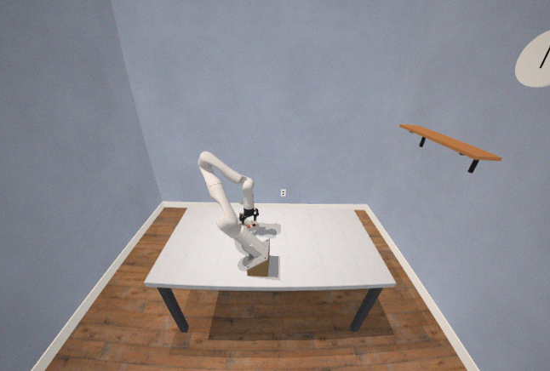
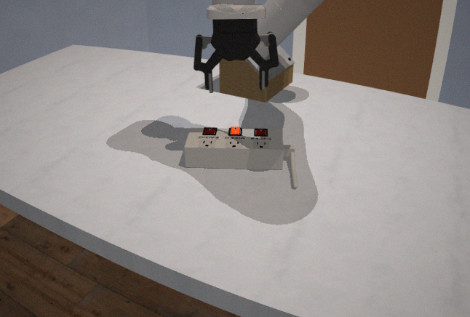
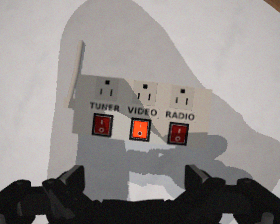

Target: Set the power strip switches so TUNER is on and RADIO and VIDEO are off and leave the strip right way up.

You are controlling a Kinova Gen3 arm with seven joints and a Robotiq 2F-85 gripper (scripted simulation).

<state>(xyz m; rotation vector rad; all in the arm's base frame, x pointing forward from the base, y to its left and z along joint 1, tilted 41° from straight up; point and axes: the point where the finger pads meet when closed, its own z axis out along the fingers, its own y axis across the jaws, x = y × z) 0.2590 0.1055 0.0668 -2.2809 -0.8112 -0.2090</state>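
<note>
Surroundings: a brown mounting block [image 2: 243,80] is sitting just behind the gripper, carrying the arm's base; a short pale cord stub [image 2: 292,166] is sticking out of the strip's end, below and to one side of the gripper.
In the way: nothing is standing between the gripper and the switches.
Gripper: the gripper [image 2: 236,81] is hanging above the strip with fingers spread fully wide, holding nothing and touching nothing.
Power strip: the power strip [image 3: 140,111] is lying right way up on the white table [image 2: 94,186], directly beneath the gripper, in its shadow.
Switches: the VIDEO switch [image 3: 140,129] is glowing bright orange; the TUNER switch [image 3: 102,124] and the RADIO switch [image 3: 179,133] are showing dark red.
</note>
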